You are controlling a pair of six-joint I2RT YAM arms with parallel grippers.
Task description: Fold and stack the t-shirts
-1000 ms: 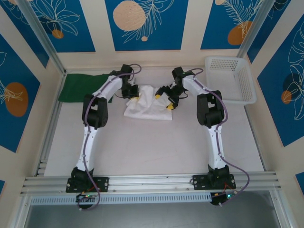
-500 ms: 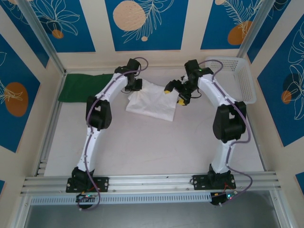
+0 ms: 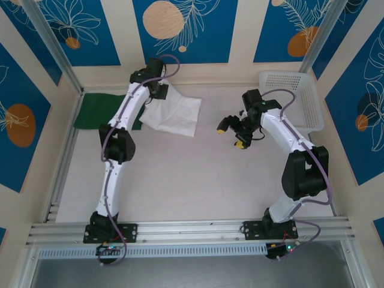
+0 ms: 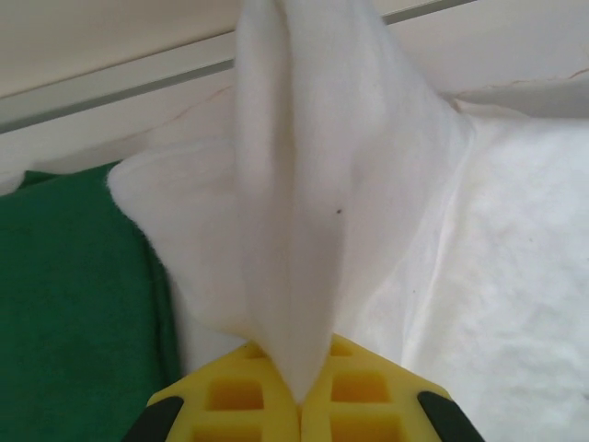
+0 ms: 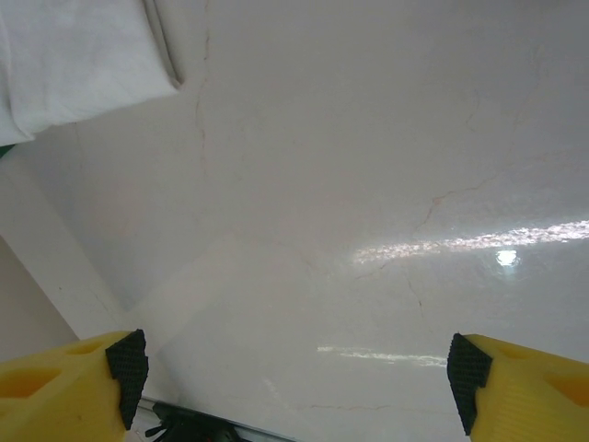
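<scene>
Both arms have swung apart in the last second. The left end effector [image 3: 159,90] has dragged the white t-shirt [image 3: 177,115] back and away from the white mesh basket [image 3: 294,96], while the right end effector [image 3: 231,134] has pulled off the shirt toward the basket. The left one's yellow jaws are pressed together on a pinched peak of white cloth, and the frame edge cuts off most of its fingers. The shirt shows no printed marks. The right one hangs over bare surface [image 3: 192,180], jaws spread wide and empty. The dark green t-shirt [image 3: 102,111] lies farthest from the basket, its nearer end hidden behind the left arm and the white cloth.
</scene>
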